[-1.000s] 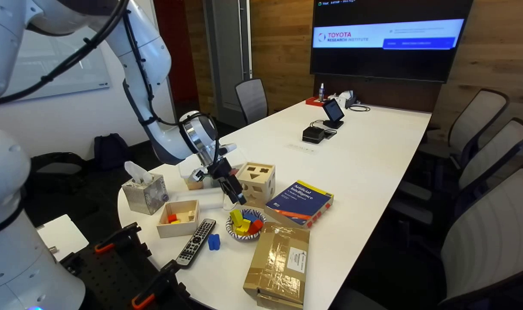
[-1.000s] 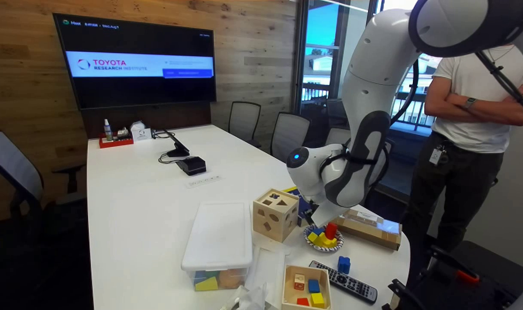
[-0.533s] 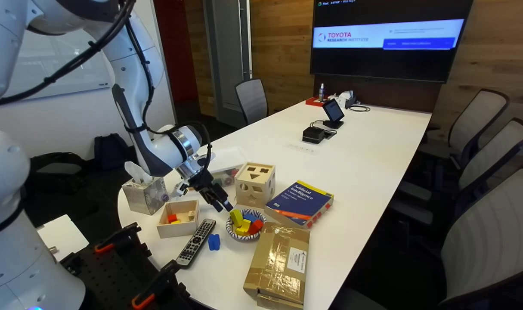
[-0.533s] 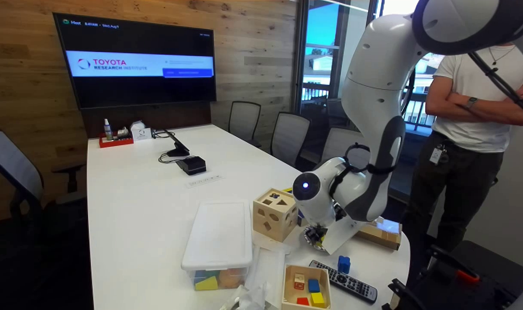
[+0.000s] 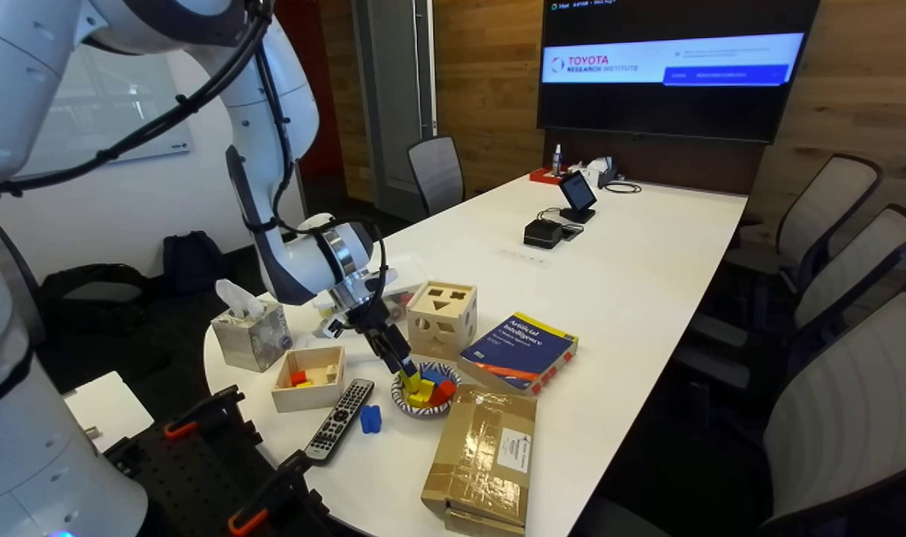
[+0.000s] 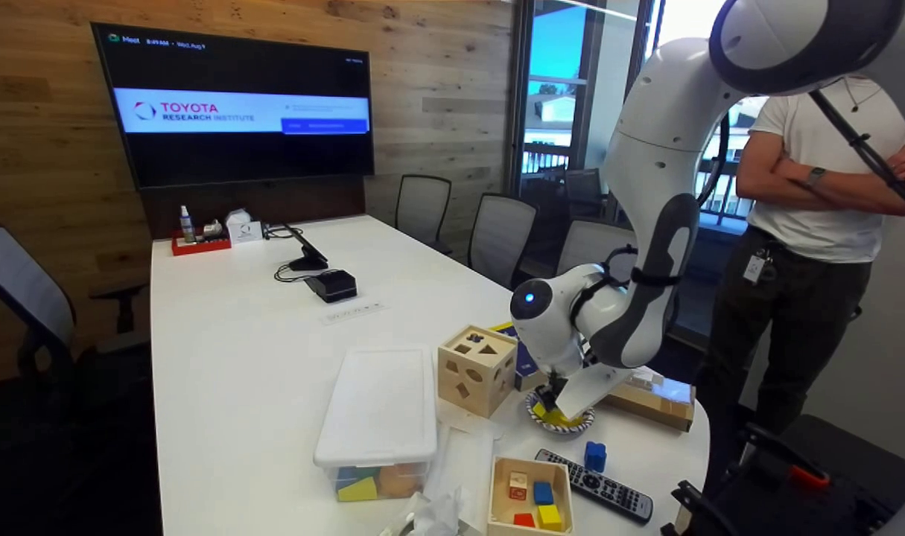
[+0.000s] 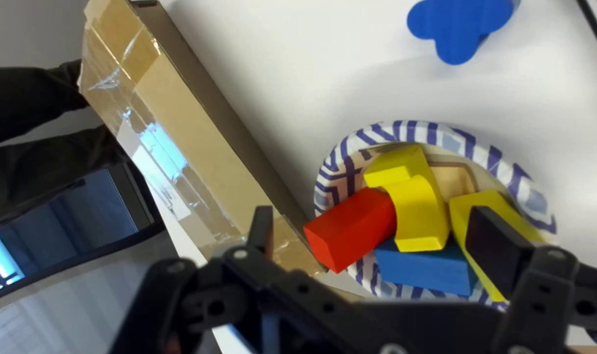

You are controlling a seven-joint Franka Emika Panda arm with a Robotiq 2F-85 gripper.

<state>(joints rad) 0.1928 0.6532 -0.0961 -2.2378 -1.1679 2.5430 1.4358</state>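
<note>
My gripper (image 7: 377, 238) stands open over a blue-and-white patterned bowl (image 7: 411, 130), its fingers wide apart and nothing gripped. Between the fingers in the wrist view lie a red block (image 7: 352, 228), a yellow arch-shaped block (image 7: 421, 216) and a blue block (image 7: 426, 270). The right-hand finger (image 7: 499, 246) overlaps a long yellow block (image 7: 465, 211); whether they touch I cannot tell. A plain wooden piece (image 7: 453, 182) lies deeper in the bowl. In both exterior views the gripper (image 5: 408, 365) points down into the bowl (image 6: 564, 429), partly hiding its contents.
Around the bowl are a taped cardboard box (image 5: 482, 455), a book (image 5: 520, 350), a wooden shape-sorter cube (image 5: 443, 321), a blue clover-shaped block (image 5: 370, 419), a remote (image 5: 339, 421) and a wooden tray (image 5: 311, 400) with blocks. Further off stand a tissue box (image 5: 251, 335) and a lidded bin (image 6: 381, 409).
In an exterior view the gripper first swung down and toward the tray side, then came back over the bowl's yellow block. It is lower than a second ago. The blocks look unmoved.
</note>
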